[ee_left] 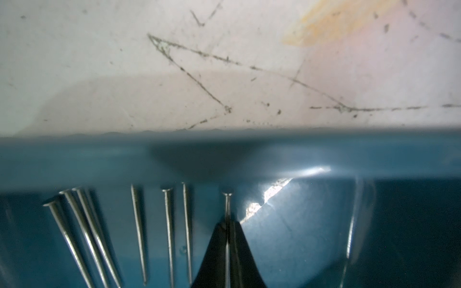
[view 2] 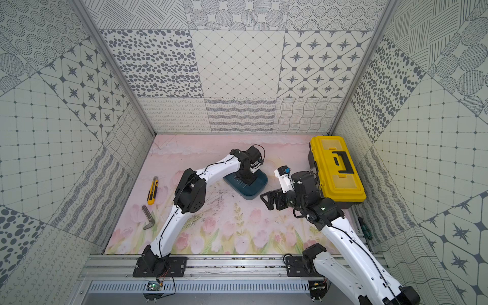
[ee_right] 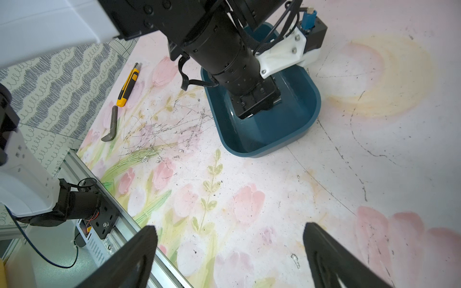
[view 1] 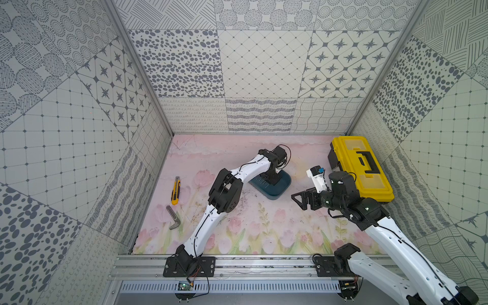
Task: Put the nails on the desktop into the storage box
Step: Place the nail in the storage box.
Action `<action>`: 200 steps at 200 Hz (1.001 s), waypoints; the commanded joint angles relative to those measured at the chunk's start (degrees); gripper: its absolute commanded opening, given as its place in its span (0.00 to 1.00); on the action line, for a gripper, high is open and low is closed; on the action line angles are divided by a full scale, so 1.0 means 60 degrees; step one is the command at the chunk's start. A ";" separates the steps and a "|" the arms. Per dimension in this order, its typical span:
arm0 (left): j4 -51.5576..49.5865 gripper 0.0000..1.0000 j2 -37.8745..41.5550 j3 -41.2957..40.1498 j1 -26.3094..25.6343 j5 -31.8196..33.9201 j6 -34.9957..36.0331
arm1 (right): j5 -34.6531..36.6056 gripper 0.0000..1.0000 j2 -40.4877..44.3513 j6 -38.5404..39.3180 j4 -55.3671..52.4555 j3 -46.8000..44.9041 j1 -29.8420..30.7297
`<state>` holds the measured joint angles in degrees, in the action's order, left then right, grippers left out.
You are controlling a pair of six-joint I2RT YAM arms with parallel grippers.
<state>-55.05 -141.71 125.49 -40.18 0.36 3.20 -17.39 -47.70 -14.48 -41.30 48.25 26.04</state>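
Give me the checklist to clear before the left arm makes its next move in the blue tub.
1. The left pincer is inside the shallow dark teal plastic storage box: ok.
2. A thin grey metal nail is clamped in it, not yet released: ok.
3. Six more grey nails lie on the box floor, apart from the held one: ok.
4. The pale pink tulip-printed desktop is free of loose nails: none seen, but the left arm hides part of it: cannot tell.
5. The right pincer is open, empty and away from the box: ok.
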 commanded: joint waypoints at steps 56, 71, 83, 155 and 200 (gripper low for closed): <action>-0.0274 0.16 0.0148 0.0052 0.0020 -0.0088 0.0110 | -0.0021 0.97 0.0041 0.0120 0.0419 -0.0051 -0.0034; -0.0252 0.16 0.0209 0.0045 -0.0009 -0.0103 0.0111 | -0.0017 0.97 0.0027 0.0128 0.0423 -0.0058 -0.0046; -0.0245 0.16 0.0265 0.0044 -0.0015 -0.0090 0.0124 | -0.0017 0.97 0.0026 0.0128 0.0442 -0.0058 -0.0052; -0.0103 0.16 0.0715 -0.0264 -0.0099 0.0071 0.0118 | 0.0003 0.97 0.0147 0.0117 0.0452 -0.0040 -0.0058; 0.0006 0.18 0.1590 -0.0660 -0.0086 0.0237 -0.0055 | 0.0157 0.97 0.0295 0.0072 0.0492 0.0043 -0.0076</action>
<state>-54.65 -136.88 123.26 -40.45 0.69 3.20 -17.32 -47.55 -14.50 -40.84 48.25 25.89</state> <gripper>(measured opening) 0.166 0.970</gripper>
